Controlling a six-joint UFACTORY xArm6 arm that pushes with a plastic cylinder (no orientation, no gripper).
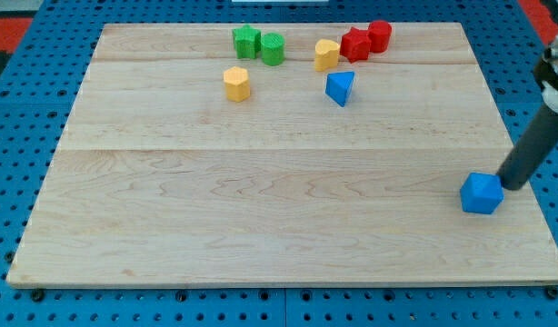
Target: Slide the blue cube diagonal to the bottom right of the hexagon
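Observation:
The blue cube lies near the view's right edge of the wooden board, toward the bottom. My tip is at the cube's right side, touching or nearly touching it; the dark rod slants up to the view's right. The yellow hexagon lies at the view's upper middle-left, far from the cube.
Along the view's top edge lie a green star, a green cylinder, a yellow heart-like block, a red star and a red cylinder. A blue triangle lies below the yellow one.

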